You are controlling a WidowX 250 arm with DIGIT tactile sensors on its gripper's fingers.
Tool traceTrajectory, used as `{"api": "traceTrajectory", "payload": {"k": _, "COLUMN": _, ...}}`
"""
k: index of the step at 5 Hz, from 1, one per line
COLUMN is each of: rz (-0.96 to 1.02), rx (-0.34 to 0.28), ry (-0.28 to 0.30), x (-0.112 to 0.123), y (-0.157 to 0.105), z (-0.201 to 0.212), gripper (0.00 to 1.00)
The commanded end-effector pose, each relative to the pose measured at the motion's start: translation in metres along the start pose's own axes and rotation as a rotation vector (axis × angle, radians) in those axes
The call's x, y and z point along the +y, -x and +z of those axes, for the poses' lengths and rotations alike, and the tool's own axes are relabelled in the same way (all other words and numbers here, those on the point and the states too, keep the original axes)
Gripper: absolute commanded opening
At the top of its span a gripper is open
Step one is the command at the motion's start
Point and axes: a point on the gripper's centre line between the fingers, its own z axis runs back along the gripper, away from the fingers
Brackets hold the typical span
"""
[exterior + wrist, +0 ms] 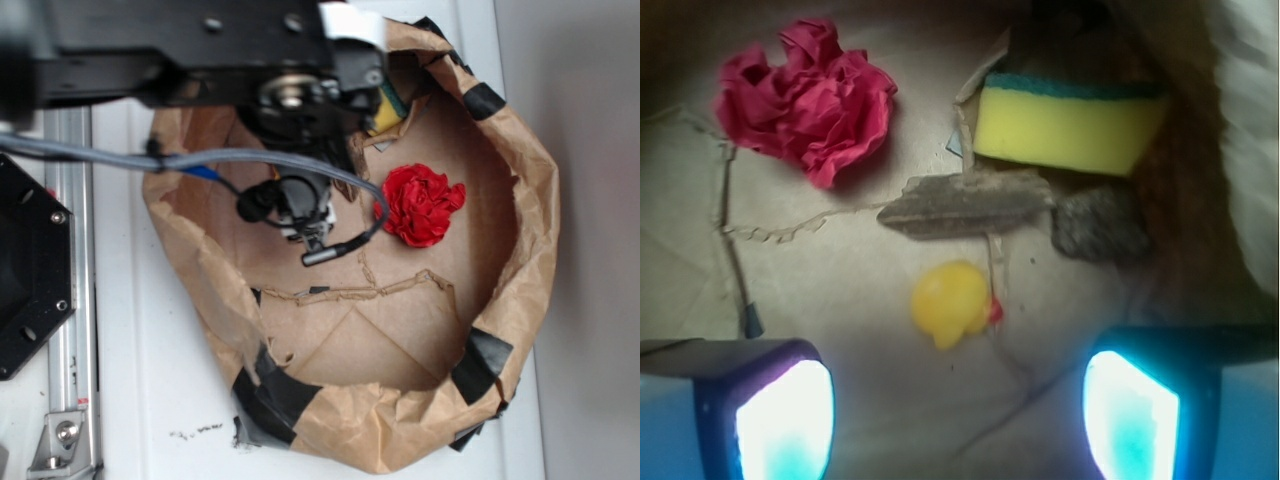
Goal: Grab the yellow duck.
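The yellow duck [952, 304] is lying on the brown paper floor of the paper-lined basin [530, 230], free of any contact, its orange-red beak pointing toward the right of the wrist view. Taking the duck as reference: a piece of wood [965, 203] is lying just beyond it, the yellow sponge [1065, 130] with its green side is sitting farther beyond and to the right, and the red cloth flower [805, 100] is resting well apart, beyond and to the left. The gripper [958, 405] is hovering above the duck with its fingers [785, 420] standing wide apart, holding nothing and touching nothing. The duck is sitting ahead of the gap between the jaws rather than inside it. In my judgement, the approach calls for advancing slightly toward the duck, centring the gap over it, then descending straight down before closing, keeping clear of the piece of wood.
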Motion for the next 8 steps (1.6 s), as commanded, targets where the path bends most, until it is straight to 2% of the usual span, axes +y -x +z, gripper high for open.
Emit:
{"api": "traceTrajectory", "payload": {"k": 1, "rz": -0.051, "rx": -0.003, "ry": 0.043, "x": 0.003, "y": -0.011, "z": 0.002, "gripper": 1.00}}
{"api": "traceTrajectory", "payload": {"k": 4, "rz": -0.051, "rx": -0.003, "ry": 0.043, "x": 0.003, "y": -0.011, "z": 0.002, "gripper": 1.00}}
{"api": "traceTrajectory", "payload": {"k": 5, "rz": -0.022, "rx": -0.019, "ry": 0.082, "x": 0.007, "y": 0.002, "z": -0.013, "gripper": 1.00}}
{"api": "traceTrajectory", "payload": {"k": 6, "rz": 0.027, "rx": -0.054, "ry": -0.001, "x": 0.021, "y": 0.004, "z": -0.026, "gripper": 1.00}}
{"api": "traceTrajectory", "payload": {"k": 8, "rz": 0.010, "rx": -0.048, "ry": -0.002, "x": 0.024, "y": 0.001, "z": -0.032, "gripper": 1.00}}
